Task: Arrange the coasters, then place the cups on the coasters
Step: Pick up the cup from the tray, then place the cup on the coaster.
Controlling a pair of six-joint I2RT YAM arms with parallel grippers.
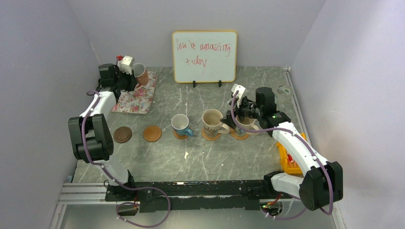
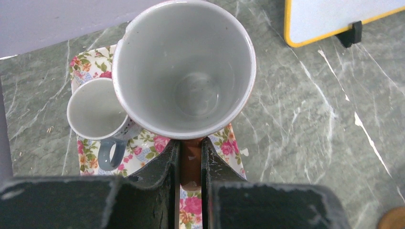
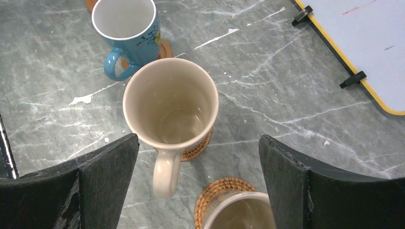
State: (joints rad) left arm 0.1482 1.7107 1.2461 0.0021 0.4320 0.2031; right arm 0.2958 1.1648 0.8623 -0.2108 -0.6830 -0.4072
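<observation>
The left fingers [image 2: 168, 167] are clenched on the handle of the orange-brown cup [image 2: 184, 71], over the floral tray [image 1: 136, 98] at the 10 o'clock corner of the desk [image 1: 267, 90]. Whether this cup's base touches the tray cannot be told. The small grey cup [image 2: 95, 112] stands on the tray at the held cup's 9 o'clock in the left wrist view, with its handle toward 6 o'clock.

The right fingers [image 3: 105, 176] are released and spread wide, grasping nothing. They hover over the end cream cup [image 3: 239, 214], which sits on a woven coaster [image 3: 217, 188].

Five coasters lie in a row across the middle of the desk. From 9 o'clock toward 3 o'clock, the dark brown coaster [image 1: 122, 134] and the tan coaster [image 1: 152, 133] are bare. The blue-handled cup [image 1: 180, 124] stands on an orange coaster [image 1: 177, 136]. The tall cream cup [image 1: 212, 121] stands on a second woven coaster [image 3: 198, 150], with the end cream cup last in the row.

A whiteboard [image 1: 205, 56] stands at 12 o'clock.
</observation>
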